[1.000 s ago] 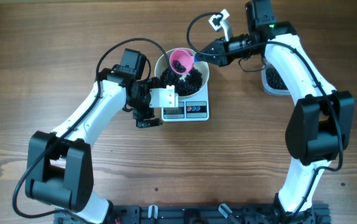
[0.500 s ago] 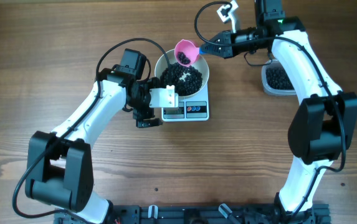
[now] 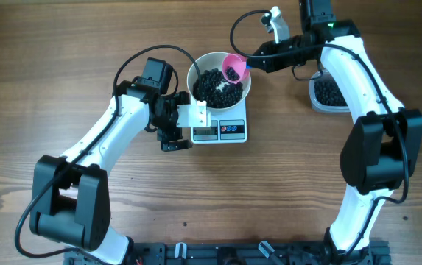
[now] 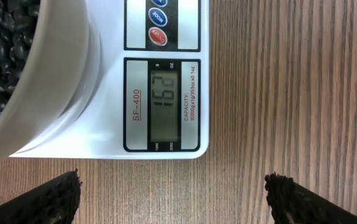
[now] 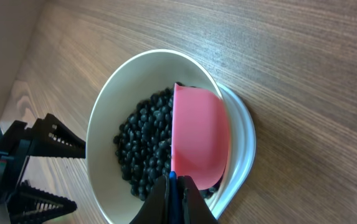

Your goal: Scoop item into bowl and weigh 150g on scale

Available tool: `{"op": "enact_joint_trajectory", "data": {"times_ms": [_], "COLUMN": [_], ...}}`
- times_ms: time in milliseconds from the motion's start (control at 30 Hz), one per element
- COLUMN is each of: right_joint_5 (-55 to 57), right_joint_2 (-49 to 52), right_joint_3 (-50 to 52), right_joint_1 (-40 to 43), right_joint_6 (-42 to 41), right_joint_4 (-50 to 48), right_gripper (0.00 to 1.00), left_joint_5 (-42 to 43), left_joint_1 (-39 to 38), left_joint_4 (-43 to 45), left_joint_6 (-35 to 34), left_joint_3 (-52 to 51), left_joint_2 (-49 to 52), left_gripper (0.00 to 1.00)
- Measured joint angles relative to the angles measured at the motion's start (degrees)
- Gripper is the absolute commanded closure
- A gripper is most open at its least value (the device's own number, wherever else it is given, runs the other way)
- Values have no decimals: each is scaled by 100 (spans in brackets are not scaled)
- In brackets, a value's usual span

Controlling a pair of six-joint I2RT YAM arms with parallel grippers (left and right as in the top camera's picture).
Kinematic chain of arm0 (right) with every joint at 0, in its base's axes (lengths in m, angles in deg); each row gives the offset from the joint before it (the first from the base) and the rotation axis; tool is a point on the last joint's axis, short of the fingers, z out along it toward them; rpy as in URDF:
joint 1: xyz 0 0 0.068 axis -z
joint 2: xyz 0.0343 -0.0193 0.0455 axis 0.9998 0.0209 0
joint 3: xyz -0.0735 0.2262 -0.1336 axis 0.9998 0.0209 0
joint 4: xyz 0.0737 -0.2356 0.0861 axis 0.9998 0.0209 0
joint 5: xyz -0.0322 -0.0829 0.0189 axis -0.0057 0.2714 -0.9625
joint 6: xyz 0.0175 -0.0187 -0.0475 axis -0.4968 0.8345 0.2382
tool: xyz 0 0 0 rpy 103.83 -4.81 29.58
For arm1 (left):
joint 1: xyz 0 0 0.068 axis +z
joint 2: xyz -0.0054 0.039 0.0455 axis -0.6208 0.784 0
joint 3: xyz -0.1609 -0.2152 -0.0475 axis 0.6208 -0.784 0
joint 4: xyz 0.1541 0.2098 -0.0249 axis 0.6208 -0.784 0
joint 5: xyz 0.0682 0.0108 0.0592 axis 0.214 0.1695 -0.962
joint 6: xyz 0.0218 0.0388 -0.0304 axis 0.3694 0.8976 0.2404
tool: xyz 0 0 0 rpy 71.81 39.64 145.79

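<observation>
My right gripper (image 5: pixel 173 198) clamps the scoop (image 5: pixel 197 140) over the bowl's (image 5: pixel 106 112) rim. My left gripper (image 4: pixel 175 199) gapes beside the scale (image 4: pixel 113 106).

The small white square kitchen scale (image 4: pixel 113 87) carries the model mark "SF-400" in red beside its grey digital display (image 4: pixel 166 104), whose dark digits appear to read 162, though the last figure is not certain. Small print along the display's other side reads "CAPACITY: 10000g/1g/353oz/0.1oz". Tiny marks "g" and "oz" sit at one end of the window, "TARE" and "ZERO" at the other. The round blue button (image 4: pixel 157 15) is lettered "MODE" and the round red button (image 4: pixel 157 37) "ON/OFF". In the overhead and right wrist views no lettering can be made out.
</observation>
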State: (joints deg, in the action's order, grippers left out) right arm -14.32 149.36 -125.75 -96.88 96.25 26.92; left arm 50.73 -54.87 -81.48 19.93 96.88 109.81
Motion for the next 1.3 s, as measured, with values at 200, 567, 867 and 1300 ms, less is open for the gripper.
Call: {"op": "enact_joint_trajectory", "data": {"times_ms": [200,567,867,1300], "right_joint_5": [-667,-1019,-1010,1366], "right_joint_2": [0,-35,-109,-109], "right_joint_3": [0,-2,-4,-20], "right_joint_1": [0,0,0,-807], "right_joint_6": [-2,0,2,1357], "right_joint_4": [-527,-699,-671,-199], "right_gripper": [96,96,96,96], "left_joint_5": [0,0,0,0], "left_joint_1": [0,0,0,0], "left_joint_4": [2,2,0,2], "left_joint_6": [0,0,0,0], "left_joint_3": [0,0,0,0], "left_joint_2": [0,0,0,0], "left_gripper": [0,0,0,0]}}
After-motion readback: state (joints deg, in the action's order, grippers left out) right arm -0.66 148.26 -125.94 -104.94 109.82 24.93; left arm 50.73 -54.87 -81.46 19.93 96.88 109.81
